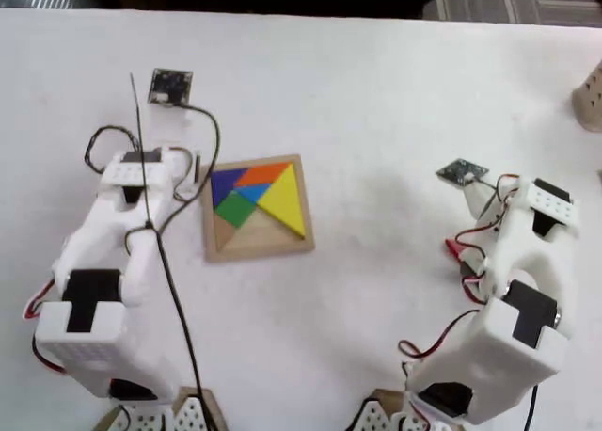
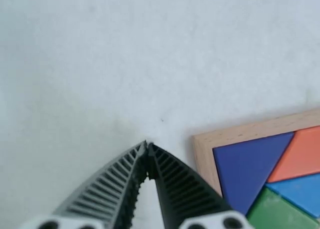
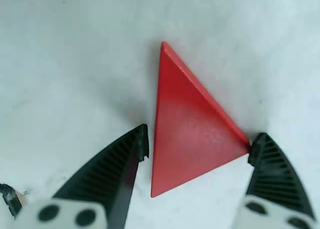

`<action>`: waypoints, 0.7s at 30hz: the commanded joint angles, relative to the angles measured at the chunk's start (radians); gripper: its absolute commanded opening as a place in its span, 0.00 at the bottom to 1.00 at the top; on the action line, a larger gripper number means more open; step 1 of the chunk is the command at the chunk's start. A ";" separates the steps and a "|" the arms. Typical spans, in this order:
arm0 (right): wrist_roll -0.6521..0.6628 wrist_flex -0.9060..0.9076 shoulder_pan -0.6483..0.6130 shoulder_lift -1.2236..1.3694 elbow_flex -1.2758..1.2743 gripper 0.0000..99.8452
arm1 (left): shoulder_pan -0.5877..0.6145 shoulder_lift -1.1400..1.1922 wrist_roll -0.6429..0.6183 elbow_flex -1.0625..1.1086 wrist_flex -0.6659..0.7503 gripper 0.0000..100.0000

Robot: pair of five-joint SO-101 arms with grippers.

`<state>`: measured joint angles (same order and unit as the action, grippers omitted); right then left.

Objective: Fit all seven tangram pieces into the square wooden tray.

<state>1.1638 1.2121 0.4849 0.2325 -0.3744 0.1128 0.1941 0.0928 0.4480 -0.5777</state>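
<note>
The square wooden tray [image 1: 305, 243] lies at the table's middle and holds dark blue, orange, light blue, green and yellow [image 1: 285, 200] pieces; its near part is bare wood. My left gripper [image 1: 196, 170] rests shut beside the tray's left edge. In the left wrist view the left gripper [image 2: 147, 146] tapers to a closed tip on the white table, just off the tray's corner [image 2: 201, 141], with the dark blue piece [image 2: 247, 164] inside. A red triangle [image 3: 190, 124] lies flat on the table between the open fingers of my right gripper [image 3: 198, 145]; one fingertip [image 3: 262, 149] touches its corner.
A small circuit board [image 1: 170, 86] with a black cable lies behind the left arm. Another small board [image 1: 462, 172] sits by the right arm [image 1: 527, 262], with red wires beside it. A brown object [image 1: 590, 97] stands at the right edge.
</note>
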 commanded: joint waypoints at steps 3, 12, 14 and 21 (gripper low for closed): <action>-0.005 -0.016 0.008 0.001 0.008 0.21 | -0.013 -0.004 0.009 -0.051 0.018 0.02; -0.012 -0.035 0.010 0.001 0.006 0.18 | -0.013 -0.004 0.009 -0.051 0.018 0.02; -0.012 -0.031 0.008 -0.007 0.008 0.18 | -0.013 -0.004 0.009 -0.051 0.018 0.02; -0.023 -0.030 0.007 -0.008 0.009 0.17 | -0.013 -0.004 0.009 -0.051 0.018 0.02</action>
<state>1.1577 1.1784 0.4879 0.2309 -0.3698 0.1128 0.1941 0.0928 0.4480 -0.5777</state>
